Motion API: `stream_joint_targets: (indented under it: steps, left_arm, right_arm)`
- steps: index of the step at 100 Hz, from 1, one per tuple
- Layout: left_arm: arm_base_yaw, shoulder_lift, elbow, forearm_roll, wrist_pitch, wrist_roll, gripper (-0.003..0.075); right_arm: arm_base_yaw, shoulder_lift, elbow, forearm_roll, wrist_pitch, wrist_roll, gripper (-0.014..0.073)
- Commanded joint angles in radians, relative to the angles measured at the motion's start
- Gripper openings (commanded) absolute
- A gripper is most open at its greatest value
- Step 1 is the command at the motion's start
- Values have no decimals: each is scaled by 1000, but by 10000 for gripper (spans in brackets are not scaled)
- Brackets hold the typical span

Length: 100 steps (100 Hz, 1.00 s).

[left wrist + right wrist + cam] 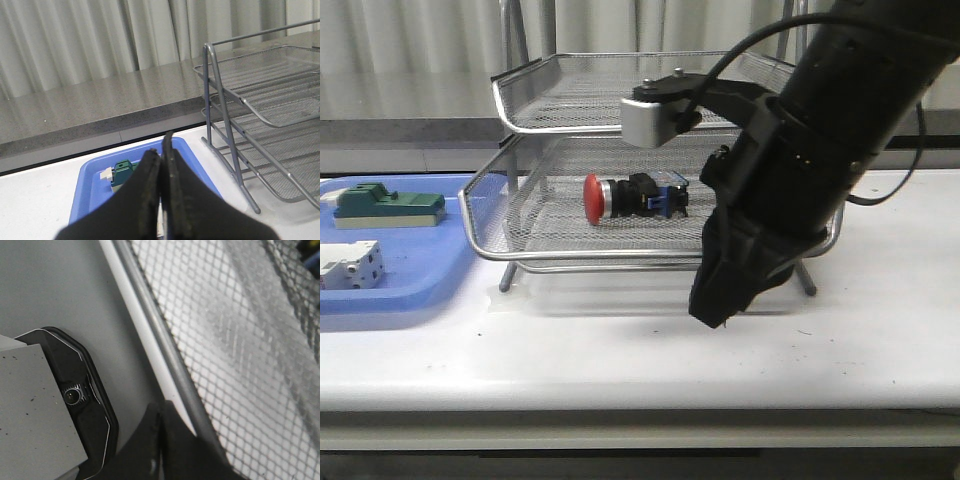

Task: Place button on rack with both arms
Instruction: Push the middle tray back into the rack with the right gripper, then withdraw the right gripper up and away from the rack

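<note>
The small push-button switch with a red mushroom cap, silver collar and black-and-blue body (632,197) lies on its side on the mesh of the lower visible tier of the large silver wire-mesh rack (480,215), cap pointing toward the robot's left, nothing gripping it. The black jointed right arm (820,130) reaches down in front of the rack's right side; its right end effector (715,305) hangs just in front of the rack's front rim above the white table (620,360), fingers pressed together and empty. The left end effector (162,165), seen from its wrist, has its fingers together too, holding nothing, above a flat blue plastic tray (410,290) with a green block (388,205) and a white breaker (350,265).
</note>
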<state>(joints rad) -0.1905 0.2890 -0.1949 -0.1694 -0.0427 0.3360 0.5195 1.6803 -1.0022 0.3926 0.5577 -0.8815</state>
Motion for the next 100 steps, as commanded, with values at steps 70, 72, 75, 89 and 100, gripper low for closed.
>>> stream_joint_targets:
  steps: [70, 72, 75, 89, 100]
  left_arm:
    - [1, 6, -31, -10, -79, -8, -20]
    - [1, 6, -31, -10, -79, -8, -20]
    - [1, 6, -31, -10, -79, -8, -20]
    - [1, 6, -31, -10, -79, -8, -20]
    - [1, 6, -31, -10, -79, -8, -20]
  right_arm:
    - [-74, 45, -286, -64, 206, 241, -60]
    - [-74, 36, -286, -65, 215, 261, -60]
    - [-74, 22, -285, -69, 224, 287, -60]
    - [-91, -55, -285, -117, 234, 432, -60]
    - [-140, -124, -285, -171, 248, 547, -60]
